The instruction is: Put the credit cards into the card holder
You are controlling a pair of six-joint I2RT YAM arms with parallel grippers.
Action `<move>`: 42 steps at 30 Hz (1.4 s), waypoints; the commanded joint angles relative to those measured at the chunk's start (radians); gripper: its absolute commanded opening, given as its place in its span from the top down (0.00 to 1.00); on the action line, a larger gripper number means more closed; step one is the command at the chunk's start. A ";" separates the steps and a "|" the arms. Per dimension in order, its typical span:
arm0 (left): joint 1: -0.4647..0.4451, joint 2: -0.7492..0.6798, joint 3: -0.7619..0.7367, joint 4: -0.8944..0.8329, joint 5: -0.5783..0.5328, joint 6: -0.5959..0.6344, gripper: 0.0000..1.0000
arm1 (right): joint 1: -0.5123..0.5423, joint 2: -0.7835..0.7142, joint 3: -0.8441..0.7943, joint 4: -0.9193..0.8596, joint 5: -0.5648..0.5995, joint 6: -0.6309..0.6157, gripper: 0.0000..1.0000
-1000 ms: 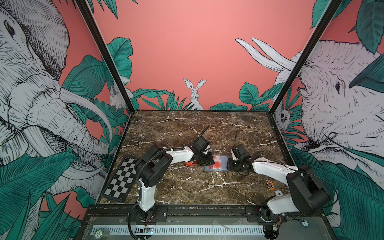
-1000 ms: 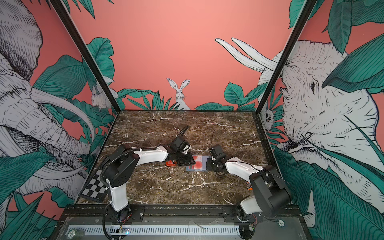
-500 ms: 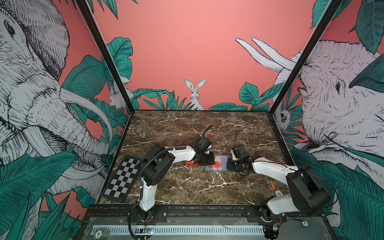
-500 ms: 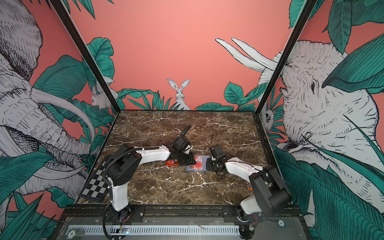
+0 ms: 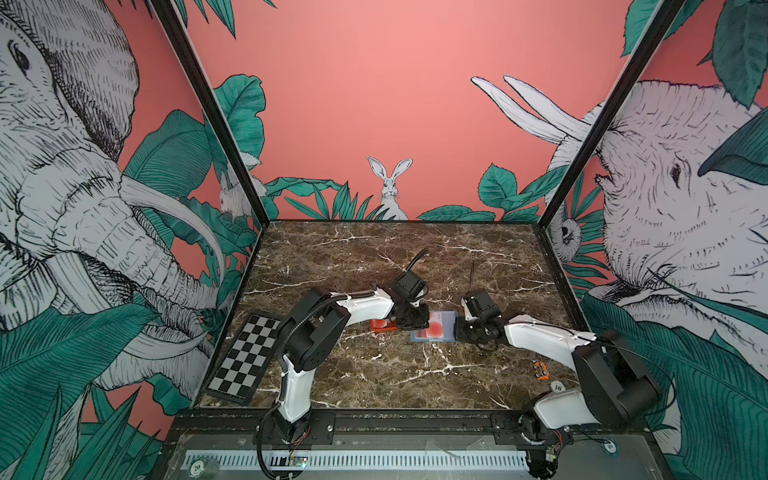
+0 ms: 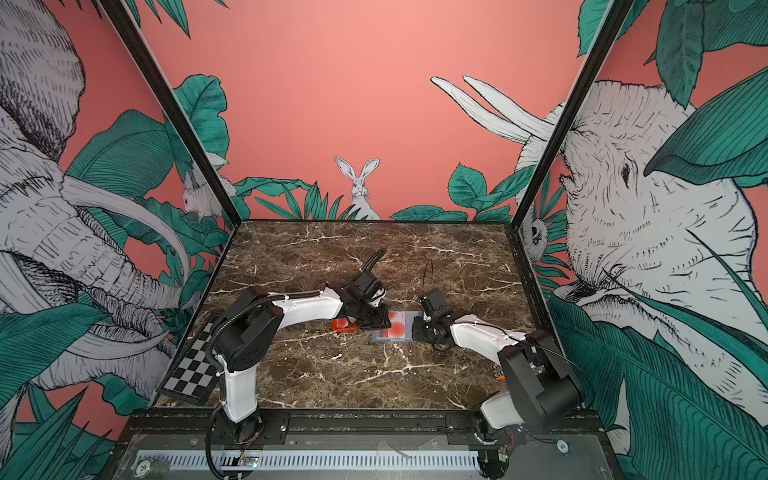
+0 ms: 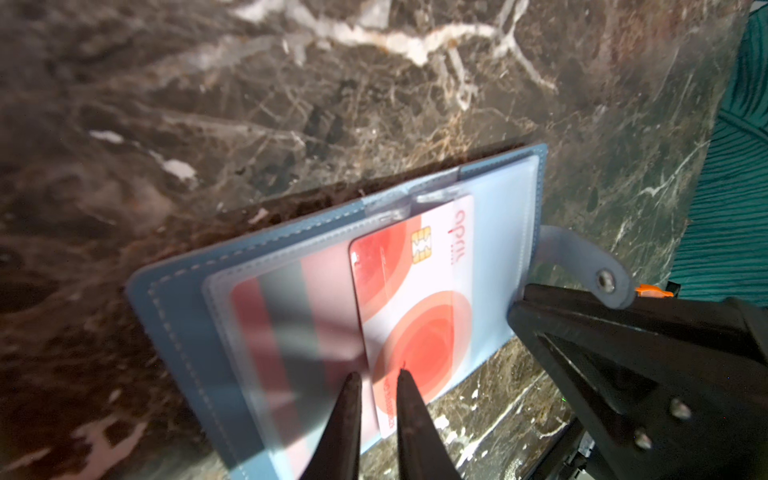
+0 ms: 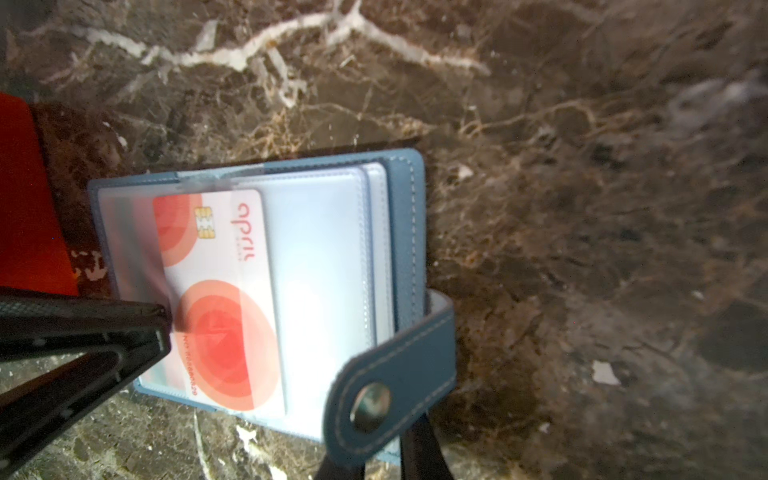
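— Where's the credit card point(image 7: 419, 291)?
— Lying on the open card holder point(image 7: 178, 316), mid-table. Whether it's inside a clear sleeve point(image 7: 503, 257), I can't tell.
— The claws?
— The left gripper point(image 7: 377, 376) pinches the card's long edge; the right gripper point(image 7: 519, 303) nips the holder's rim by the snap tab point(image 8: 395, 365).
— Then pin the holder firmly, hold the card flat and square to the sleeve mouth, and slide gently so it doesn't buckle.

— What am I driving here?
— From my seat, the left arm point(image 5: 361, 307) and right arm point(image 5: 540, 338) wear white shells between chunky black joint housings.
— Cabling?
— I see a black ribbed hose point(image 5: 300, 318) on the left one. My left gripper point(image 7: 376, 374) has black, tapering fingers point(image 7: 347, 419). The right gripper point(image 7: 517, 301) shows small silver screws point(image 7: 677, 409).
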 commanded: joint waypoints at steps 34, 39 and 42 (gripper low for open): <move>-0.033 0.060 0.067 0.071 0.063 -0.055 0.84 | -0.007 -0.017 -0.005 0.045 -0.043 0.031 0.83; -0.034 0.061 0.055 0.087 0.068 -0.062 0.84 | -0.050 -0.020 -0.014 0.078 -0.121 0.048 0.81; -0.036 0.063 0.055 0.099 0.074 -0.071 0.84 | -0.068 -0.014 -0.031 0.099 -0.156 0.060 0.80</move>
